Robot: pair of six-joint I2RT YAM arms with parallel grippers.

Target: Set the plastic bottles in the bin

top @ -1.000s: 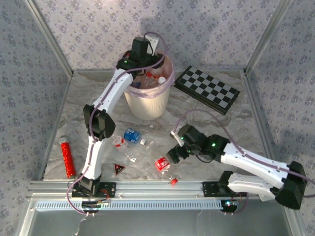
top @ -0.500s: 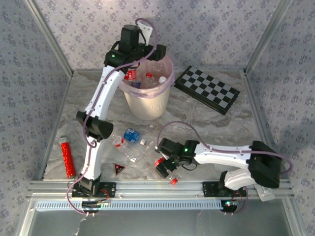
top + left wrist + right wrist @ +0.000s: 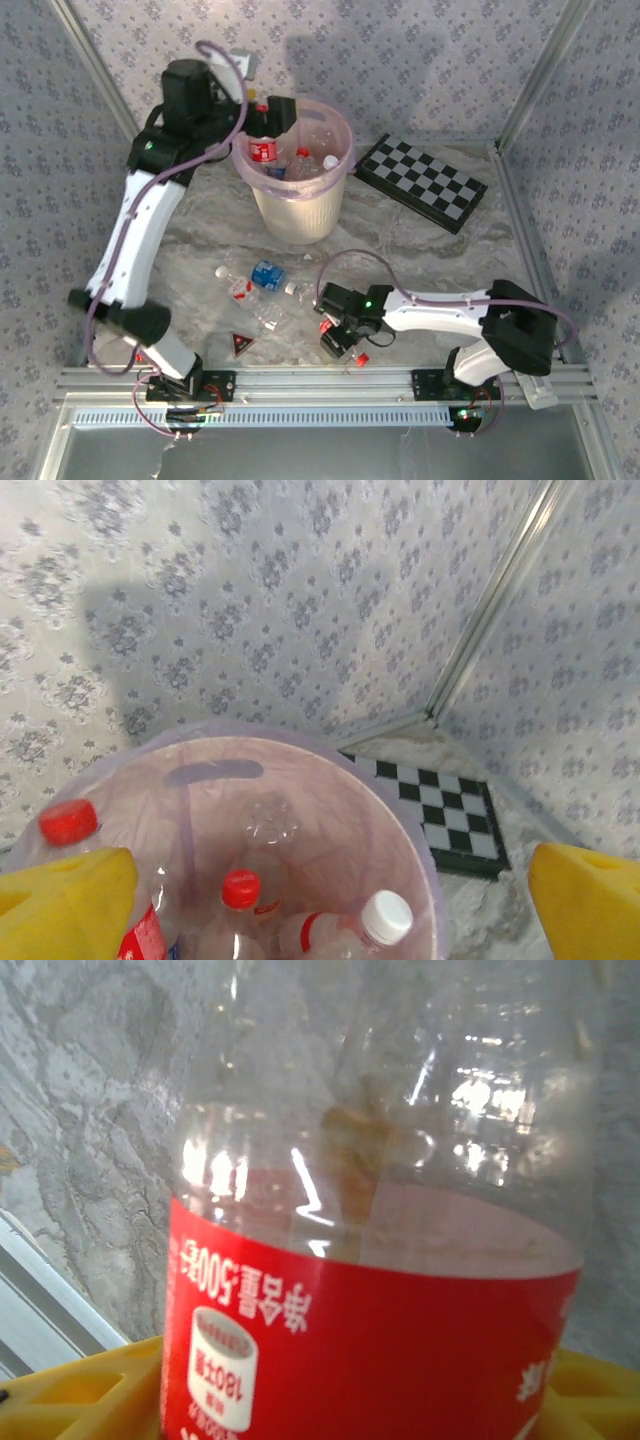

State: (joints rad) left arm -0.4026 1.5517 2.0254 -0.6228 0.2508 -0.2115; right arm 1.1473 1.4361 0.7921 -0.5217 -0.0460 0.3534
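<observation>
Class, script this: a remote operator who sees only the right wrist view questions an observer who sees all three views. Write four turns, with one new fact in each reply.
Operator: I see a red-labelled bottle up close. Where's the bin?
Observer: The bin stands at the far middle of the table, left of the checkerboard.
Operator: And the left end effector?
Observer: The left end effector hangs open above the bin's mouth.
</observation>
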